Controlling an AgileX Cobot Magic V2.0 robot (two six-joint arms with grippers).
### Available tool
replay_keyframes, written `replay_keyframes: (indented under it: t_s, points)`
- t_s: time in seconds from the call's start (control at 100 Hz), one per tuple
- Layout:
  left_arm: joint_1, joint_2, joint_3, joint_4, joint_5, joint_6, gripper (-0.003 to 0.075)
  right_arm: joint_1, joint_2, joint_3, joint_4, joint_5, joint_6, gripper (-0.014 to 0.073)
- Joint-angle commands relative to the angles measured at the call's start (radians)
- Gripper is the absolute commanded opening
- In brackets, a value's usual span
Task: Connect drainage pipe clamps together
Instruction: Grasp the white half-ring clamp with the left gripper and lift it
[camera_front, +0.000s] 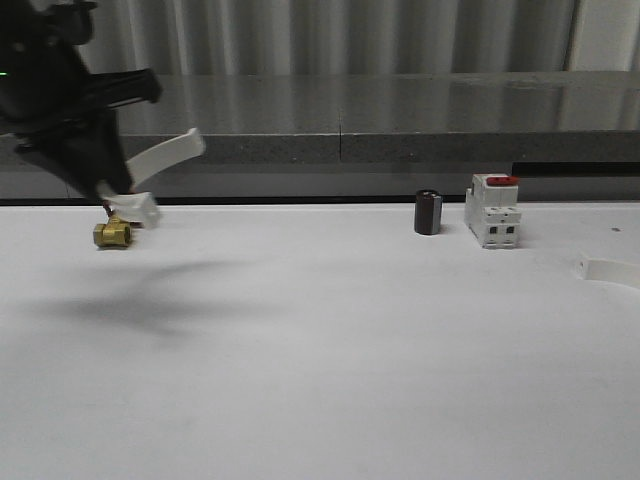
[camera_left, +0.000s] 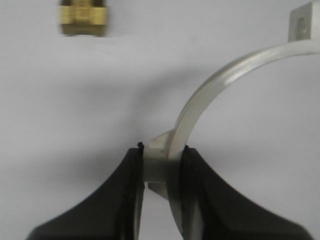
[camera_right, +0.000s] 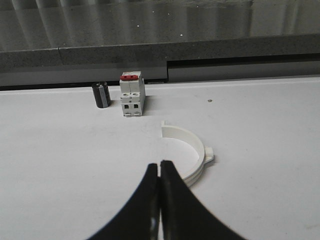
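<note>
My left gripper (camera_left: 162, 152) is shut on one white drainage pipe clamp half (camera_left: 220, 82), pinching it at its outer lug; the arc curves away past the fingertips. In the front view that arm hangs at the far left, with the clamp half (camera_front: 165, 155) lifted above the table. The other clamp half (camera_right: 192, 147) lies flat on the white table just beyond my right gripper (camera_right: 160, 164), which is shut with nothing between its fingers. A sliver of that lying clamp half (camera_front: 610, 270) shows at the right edge of the front view.
A brass valve (camera_front: 112, 234) sits on the table under the left arm, brass valve (camera_left: 82, 17) below the held half. A black cylinder (camera_front: 428, 212) and a white breaker with a red top (camera_front: 493, 210) stand at the back right. A grey ledge (camera_front: 400, 110) runs behind the table.
</note>
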Motion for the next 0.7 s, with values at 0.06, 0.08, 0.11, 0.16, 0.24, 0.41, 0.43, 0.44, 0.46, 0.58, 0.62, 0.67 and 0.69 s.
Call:
replay_keyframes:
  t_s: [0.06,0.08,0.11,0.16,0.24,0.41,0.43,0.44,0.46,0.58,0.62,0.67,0.69]
  points:
    - [-0.124,-0.043,-0.027,-0.004,-0.133,-0.103,-0.0013,-0.006,-0.02,-0.014,0.001,-0.084,-0.009,-0.0118]
    - [-0.136,-0.038,-0.029,-0.004,-0.135,-0.112,-0.0013,-0.006,-0.02,-0.014,0.001,-0.084,-0.009,-0.0118]
    - [-0.149,-0.027,-0.032,-0.004,-0.137,-0.124,-0.0013,-0.006,-0.02,-0.014,0.001,-0.084,-0.009,-0.0118]
    - [-0.17,-0.008,-0.034,-0.004,-0.133,-0.131,-0.0013,-0.006,-0.02,-0.014,0.001,-0.084,-0.009,-0.0118]
    - [-0.189,0.028,-0.034,-0.004,-0.126,-0.166,-0.0013,-0.006,-0.02,-0.014,0.001,-0.084,-0.009,-0.0118]
    - [-0.204,0.079,-0.035,-0.005,-0.126,-0.208,-0.0013,-0.006,-0.02,-0.014,0.001,-0.084,-0.009,-0.0118]
    - [-0.204,0.082,-0.035,-0.005,-0.126,-0.208,-0.0013,-0.006,-0.02,-0.014,0.001,-0.084,-0.009,-0.0118]
    - [-0.204,0.082,-0.035,-0.005,-0.126,-0.208,-0.0013,-0.006,-0.02,-0.014,0.001,-0.084,-0.009,-0.0118]
    - [-0.204,0.082,-0.035,-0.005,-0.126,-0.208,-0.0013,-0.006,-0.02,-0.014,0.001,-0.084,-0.009,-0.0118]
    - [-0.204,0.082,-0.035,-0.005,-0.124,-0.208,-0.0013,-0.006,-0.02,-0.014,0.001,-0.084,-0.009,-0.0118]
    - [-0.204,0.082,-0.035,-0.005,-0.124,-0.208,-0.0013,-0.006,-0.02,-0.014,0.001,-0.084,-0.009,-0.0118]
    - [-0.204,0.082,-0.035,-0.005,-0.126,-0.208,-0.0013,-0.006,-0.02,-0.014,0.001,-0.084,-0.009,-0.0118]
    - [-0.204,0.082,-0.035,-0.005,-0.128,-0.208,-0.0013,-0.006,-0.02,-0.014,0.001,-0.084,-0.009,-0.0118]
